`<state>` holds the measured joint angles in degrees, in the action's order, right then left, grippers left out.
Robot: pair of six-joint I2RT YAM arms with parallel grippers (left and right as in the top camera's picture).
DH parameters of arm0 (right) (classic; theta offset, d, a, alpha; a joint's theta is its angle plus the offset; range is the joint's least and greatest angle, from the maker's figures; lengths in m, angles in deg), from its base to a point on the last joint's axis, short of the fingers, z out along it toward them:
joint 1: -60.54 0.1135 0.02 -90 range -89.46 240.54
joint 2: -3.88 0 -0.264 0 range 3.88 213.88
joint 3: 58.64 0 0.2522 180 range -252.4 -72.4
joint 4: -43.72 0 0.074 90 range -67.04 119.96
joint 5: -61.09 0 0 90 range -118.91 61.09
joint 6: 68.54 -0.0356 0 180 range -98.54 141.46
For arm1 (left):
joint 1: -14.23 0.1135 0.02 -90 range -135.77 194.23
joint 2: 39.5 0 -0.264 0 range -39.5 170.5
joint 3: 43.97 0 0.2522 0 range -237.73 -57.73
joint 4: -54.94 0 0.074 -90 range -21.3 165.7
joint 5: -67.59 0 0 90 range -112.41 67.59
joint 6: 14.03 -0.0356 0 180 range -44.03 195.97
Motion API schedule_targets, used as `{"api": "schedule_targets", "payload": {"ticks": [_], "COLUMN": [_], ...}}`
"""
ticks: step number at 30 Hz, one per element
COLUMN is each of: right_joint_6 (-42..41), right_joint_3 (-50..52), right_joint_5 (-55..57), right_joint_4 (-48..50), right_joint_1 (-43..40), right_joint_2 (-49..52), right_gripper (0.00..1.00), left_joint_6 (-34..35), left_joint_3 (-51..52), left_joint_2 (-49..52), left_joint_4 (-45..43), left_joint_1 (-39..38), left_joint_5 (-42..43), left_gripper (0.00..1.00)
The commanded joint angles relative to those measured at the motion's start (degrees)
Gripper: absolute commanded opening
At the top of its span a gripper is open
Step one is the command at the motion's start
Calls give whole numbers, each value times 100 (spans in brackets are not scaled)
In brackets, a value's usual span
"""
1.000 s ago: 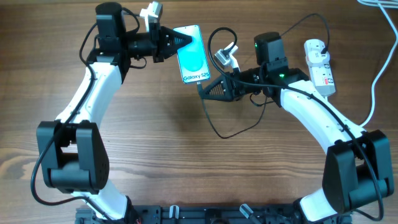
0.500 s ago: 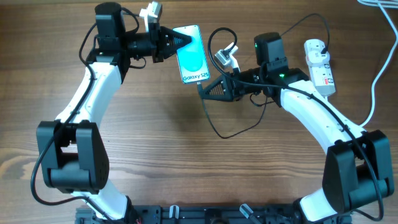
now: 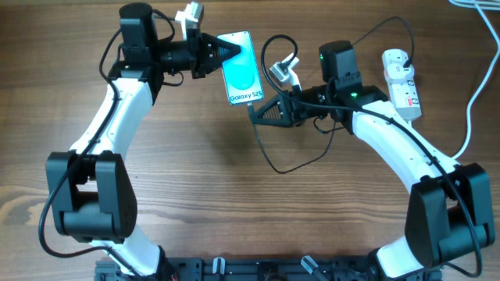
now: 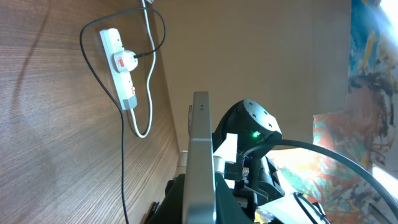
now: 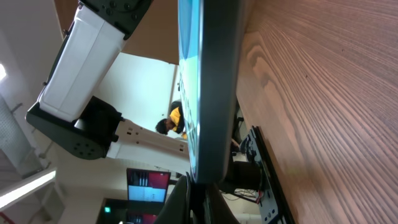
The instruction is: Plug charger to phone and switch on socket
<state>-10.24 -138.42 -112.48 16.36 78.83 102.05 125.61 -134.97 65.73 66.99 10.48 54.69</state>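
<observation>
The phone [image 3: 241, 69] shows a teal screen and is held off the table, tilted, with my left gripper [image 3: 226, 50] shut on its upper edge. In the left wrist view the phone [image 4: 200, 143] appears edge-on between the dark jaws. My right gripper [image 3: 257, 107] is shut on the plug tip of the charger [image 3: 275, 162], right at the phone's lower edge [image 5: 213, 93]. From there the thin black cable loops over the table toward the socket [image 3: 401, 84], a white strip at the far right with a plug in it. The socket [image 4: 119, 67] also shows in the left wrist view.
A thicker white cord [image 3: 477, 92] runs along the right edge of the wooden table [image 3: 195, 179]. The black cable [image 4: 122, 149] crosses the table between the arms. Both arm bases stand at the near edge.
</observation>
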Motion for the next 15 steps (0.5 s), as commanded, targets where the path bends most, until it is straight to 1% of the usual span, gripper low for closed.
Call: {"api": "schedule_targets", "payload": {"ticks": [1, 15], "right_joint_6": [2, 7], "right_joint_3": [-11, -11], "right_joint_5": [-127, -149], "right_joint_4": [46, -22], "right_joint_1": [-13, -13], "right_joint_2": [-52, -52], "right_gripper": [5, 5], "left_joint_6": [4, 4], "left_joint_3": [-55, -55], "left_joint_2": [-7, -7], "left_joint_4": [-24, -24], "left_joint_1": [-42, -44], "left_joint_5": [177, 48], "left_gripper": [4, 4]}}
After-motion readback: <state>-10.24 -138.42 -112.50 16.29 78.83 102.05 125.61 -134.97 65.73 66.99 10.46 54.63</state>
